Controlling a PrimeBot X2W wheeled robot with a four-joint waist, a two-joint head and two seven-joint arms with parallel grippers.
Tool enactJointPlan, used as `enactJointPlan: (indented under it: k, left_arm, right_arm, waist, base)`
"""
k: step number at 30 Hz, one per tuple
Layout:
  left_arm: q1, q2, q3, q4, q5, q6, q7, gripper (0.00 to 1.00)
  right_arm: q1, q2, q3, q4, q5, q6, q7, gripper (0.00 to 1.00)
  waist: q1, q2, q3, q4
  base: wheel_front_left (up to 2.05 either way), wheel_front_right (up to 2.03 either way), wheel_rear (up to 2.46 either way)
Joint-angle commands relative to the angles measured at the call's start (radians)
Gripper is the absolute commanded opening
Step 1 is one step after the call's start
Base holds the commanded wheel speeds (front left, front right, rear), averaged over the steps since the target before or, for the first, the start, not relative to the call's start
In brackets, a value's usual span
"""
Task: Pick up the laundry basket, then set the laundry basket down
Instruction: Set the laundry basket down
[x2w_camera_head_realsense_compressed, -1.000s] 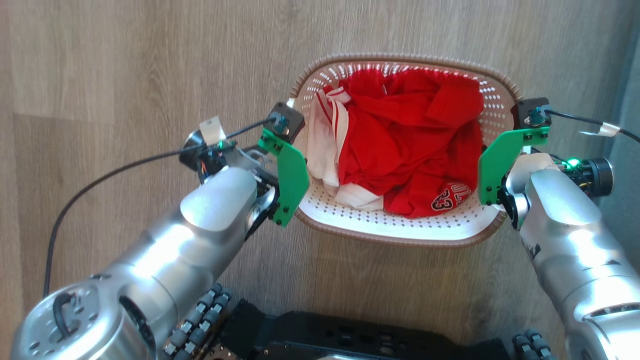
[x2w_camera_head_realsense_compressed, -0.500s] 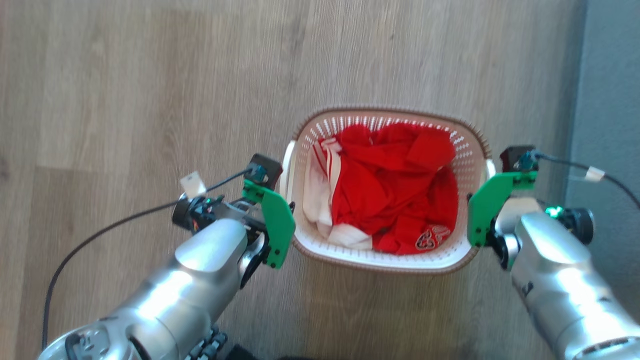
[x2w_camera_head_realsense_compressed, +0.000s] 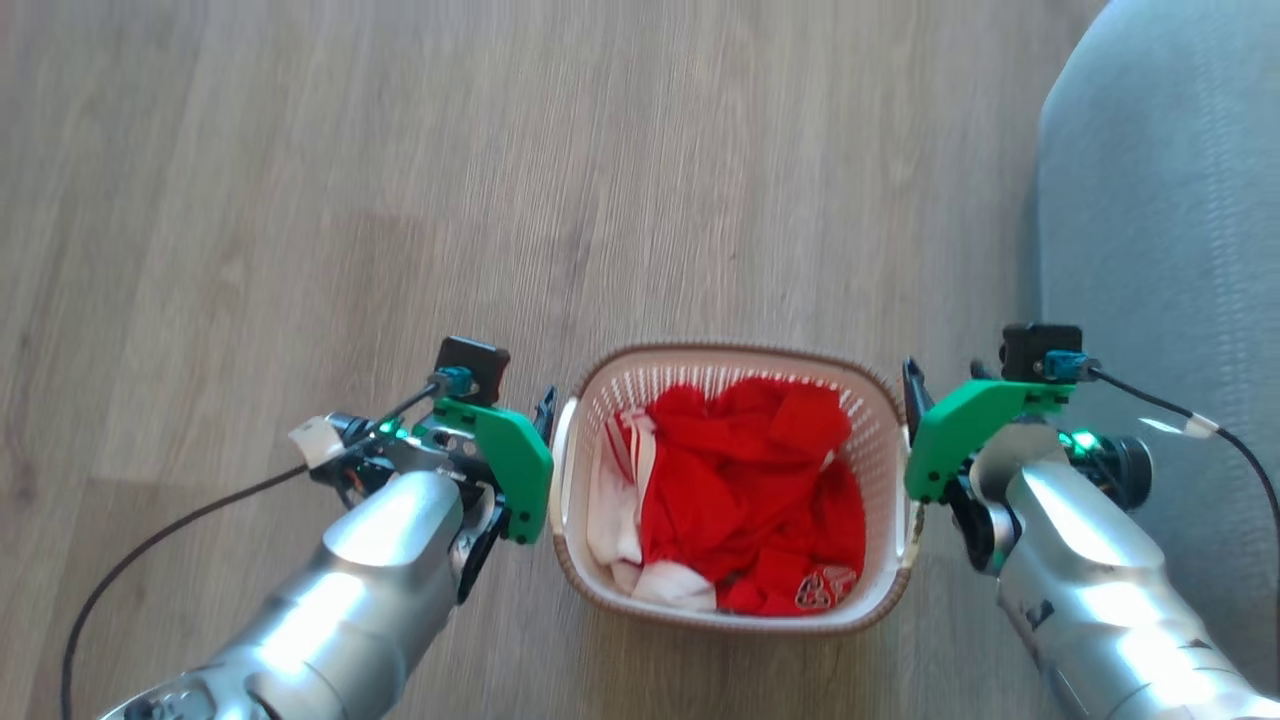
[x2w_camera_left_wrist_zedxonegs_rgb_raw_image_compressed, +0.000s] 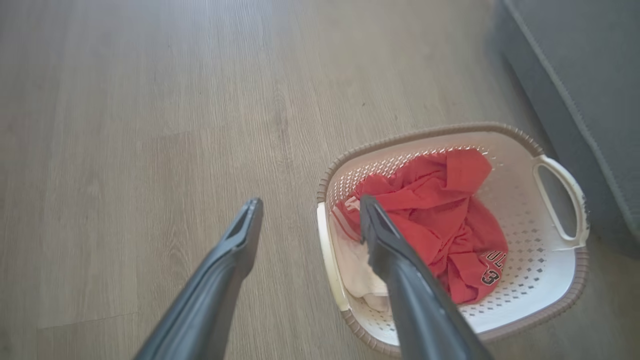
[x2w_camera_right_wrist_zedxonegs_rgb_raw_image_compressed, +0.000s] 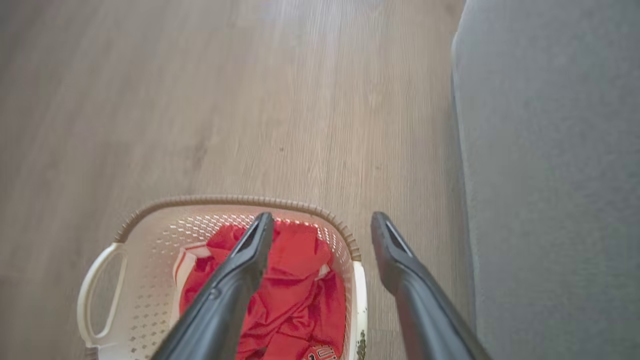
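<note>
The laundry basket (x2w_camera_head_realsense_compressed: 728, 352), cream-white with a brown rim, stands on the wood floor with red and white clothes (x2w_camera_head_realsense_compressed: 740, 480) inside. My left gripper (x2w_camera_head_realsense_compressed: 541, 414) hangs open beside its left side. In the left wrist view the left gripper (x2w_camera_left_wrist_zedxonegs_rgb_raw_image_compressed: 311, 202) straddles the near white handle (x2w_camera_left_wrist_zedxonegs_rgb_raw_image_compressed: 327, 260) from above, apart from it, one finger over the clothes. My right gripper (x2w_camera_head_realsense_compressed: 914, 390) is open at the basket's right side. In the right wrist view the right gripper (x2w_camera_right_wrist_zedxonegs_rgb_raw_image_compressed: 322, 217) straddles the other handle (x2w_camera_right_wrist_zedxonegs_rgb_raw_image_compressed: 360, 300) without touching it.
A grey upholstered piece of furniture (x2w_camera_head_realsense_compressed: 1160, 200) stands close to the basket's right side, just beyond my right arm. Wood floor (x2w_camera_head_realsense_compressed: 400, 200) stretches ahead and to the left. A black cable (x2w_camera_head_realsense_compressed: 150, 550) trails from my left wrist.
The head camera has moved: the basket now looks smaller and lower in the picture, and the grey furniture has come into view. Both grippers have stayed at the basket's sides.
</note>
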Motion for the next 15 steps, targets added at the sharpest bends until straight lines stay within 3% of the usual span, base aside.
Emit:
enactJointPlan:
  k: [1, 3, 7, 11, 15]
  left_arm:
    - [-0.018, 0.017, 0.032, -0.006, -0.007, 0.005, -0.015, 1.0]
    - [-0.024, 0.022, 0.088, -0.043, -0.009, -0.001, -0.02, 1.0]
    - [-0.001, 0.078, 0.208, -0.201, 0.12, 0.062, -0.021, 1.0]
    - [0.088, 0.132, 0.393, -0.443, 0.298, 0.129, -0.021, 1.0]
    - [0.219, 0.153, 0.576, -0.665, 0.472, 0.156, -0.021, 1.0]
  right_arm:
    - [0.016, 0.019, 0.024, -0.033, 0.008, 0.005, -0.028, 1.0]
    - [0.019, 0.019, 0.025, -0.053, 0.015, 0.005, -0.07, 1.0]
    - [0.03, 0.019, -0.036, -0.116, -0.012, 0.005, -0.101, 1.0]
    - [0.108, 0.019, -0.123, -0.318, -0.038, 0.005, -0.102, 1.0]
    - [0.199, 0.019, -0.178, -0.531, -0.037, 0.005, -0.102, 1.0]
  waist:
    - [0.0001, -0.0001, -0.062, -0.01]
    - [0.0001, -0.0001, -0.098, -0.01]
    - [0.0001, -0.0001, -0.153, -0.01]
    - [0.0001, -0.0001, -0.196, -0.009]
    - [0.0001, -0.0001, -0.228, -0.01]
  base:
    - [0.0, 0.0, 0.0]
    - [0.0, 0.0, 0.0]
    - [0.0, 0.0, 0.0]
    - [0.0, 0.0, 0.0]
    - [0.0, 0.0, 0.0]
